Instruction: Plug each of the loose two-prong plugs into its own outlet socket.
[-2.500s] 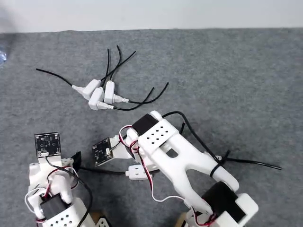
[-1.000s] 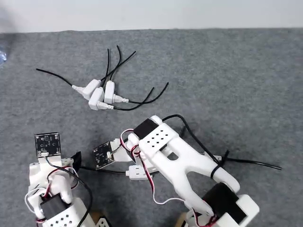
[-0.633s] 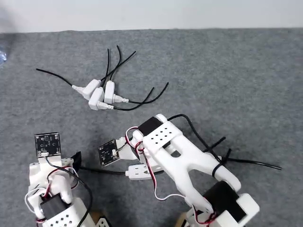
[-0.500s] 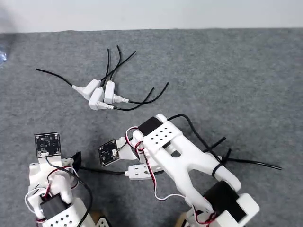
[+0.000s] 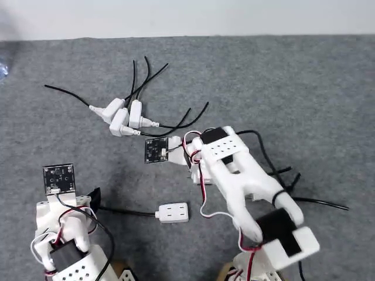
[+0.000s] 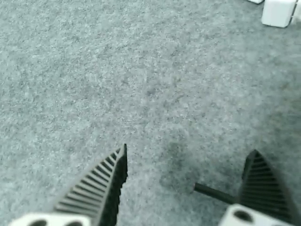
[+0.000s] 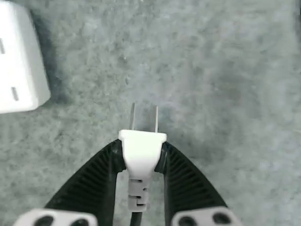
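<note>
My right gripper (image 7: 141,155) is shut on a white two-prong plug (image 7: 141,150), prongs pointing away from the fingers, above the grey carpet. The white outlet strip (image 7: 19,61) lies off to one side of the plug, apart from it. From above, the strip (image 5: 173,212) sits near the front with its black cable (image 5: 123,211) running left, and the right arm (image 5: 225,155) is beyond it. Three more white plugs (image 5: 122,117) with black cords lie together at the back left. My left gripper (image 6: 188,150) stands open over bare carpet, holding nothing.
The grey carpet (image 5: 304,88) covers the whole table up to a pale wall at the back. The strip's black cable (image 6: 211,192) passes by one left fingertip. A white block (image 6: 277,9) lies farther off. Loose black cords (image 5: 316,202) trail right of the right arm.
The right arm has drawn back from over the outlet strip towards the far side, carrying the plug. The strip now lies uncovered. The left arm has not moved.
</note>
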Robot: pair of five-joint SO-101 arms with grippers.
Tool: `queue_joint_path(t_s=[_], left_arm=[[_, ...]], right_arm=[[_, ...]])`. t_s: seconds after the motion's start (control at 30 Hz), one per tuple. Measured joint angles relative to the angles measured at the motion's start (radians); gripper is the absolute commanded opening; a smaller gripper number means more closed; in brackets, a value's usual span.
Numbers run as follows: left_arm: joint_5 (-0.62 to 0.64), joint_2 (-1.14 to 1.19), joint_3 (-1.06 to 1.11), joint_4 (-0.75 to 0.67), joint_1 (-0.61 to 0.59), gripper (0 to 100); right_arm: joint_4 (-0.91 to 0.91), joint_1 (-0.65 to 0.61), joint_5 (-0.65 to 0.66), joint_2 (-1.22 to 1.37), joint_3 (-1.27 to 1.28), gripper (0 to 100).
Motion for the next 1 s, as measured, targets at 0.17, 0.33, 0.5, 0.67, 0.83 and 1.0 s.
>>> queue_joint_path(t_s=[0.17, 0.33, 0.5, 0.67, 0.83, 1.0], left_arm=[[0.0, 0.0, 0.0, 0.0, 0.0, 37], [0.0, 0.0, 0.0, 0.0, 0.0, 37], [0.0, 0.0, 0.0, 0.0, 0.0, 37], [0.0, 0.0, 0.0, 0.0, 0.0, 37], [0.0, 0.0, 0.0, 0.0, 0.0, 37], [0.0, 0.0, 0.0, 0.0, 0.0, 37]], right_arm=[[-0.011, 0.011, 0.0, 0.054, 0.002, 15.7], [0.002, 0.008, 0.0, 0.055, 0.002, 19.1], [0.002, 0.006, 0.0, 0.055, 0.002, 15.8], [0.006, 0.006, 0.0, 0.055, 0.002, 15.4], [0.008, 0.006, 0.0, 0.055, 0.002, 15.3], [0.008, 0.006, 0.0, 0.058, 0.002, 8.9]])
